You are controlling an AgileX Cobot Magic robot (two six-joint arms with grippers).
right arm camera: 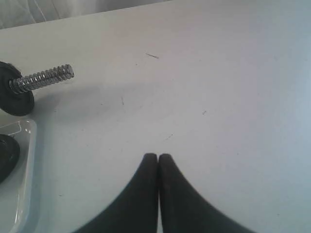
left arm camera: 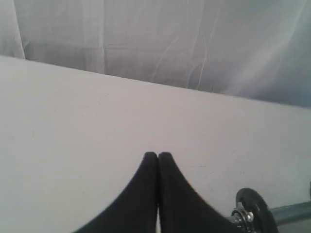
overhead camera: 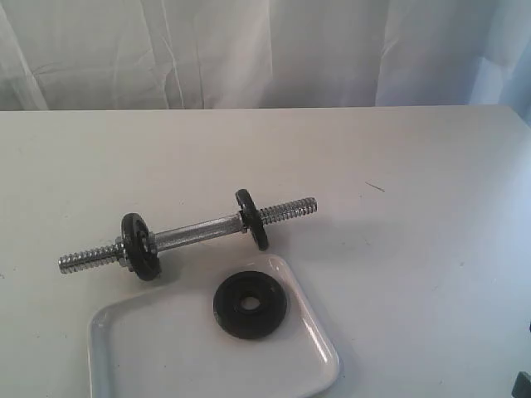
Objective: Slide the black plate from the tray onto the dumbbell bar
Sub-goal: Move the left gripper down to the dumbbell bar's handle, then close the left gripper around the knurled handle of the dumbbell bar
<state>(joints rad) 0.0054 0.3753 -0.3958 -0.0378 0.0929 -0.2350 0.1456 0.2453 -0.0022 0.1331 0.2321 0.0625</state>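
black cast iron on glossy white: the black plate (overhead camera: pixel 250 303) lies flat in the tray (overhead camera: pixel 166 352), hole up, toward the corner nearest the bar, with nothing touching it. the dumbbell bar (overhead camera: pixel 195 233) rests slanted on the counter (overhead camera: pixel 415 191) just beyond the tray. it carries two other black discs standing on edge, the left disc (overhead camera: pixel 137 246) and the right disc (overhead camera: pixel 251 219). a bare threaded end sticks out past each one.

my left gripper (left arm camera: pixel 158 156) has its jaws pressed together on nothing and hangs over bare counter, with the left disc and a bit of bar at the edge of its wrist view. my right gripper (right arm camera: pixel 158 156) is likewise closed and empty, over open counter off the bar's right end. its wrist view catches that threaded end, the right disc and a corner of the tray with the plate. neither gripper shows in the exterior view.

by my reckoning nothing of the task is done yet: the plate is not lifted, not even approached. everything is left. i have to open a gripper, take the plate off the tray, turn it on edge, line its hole up with a threaded end and push it on, probably with the other arm steadying the bar.
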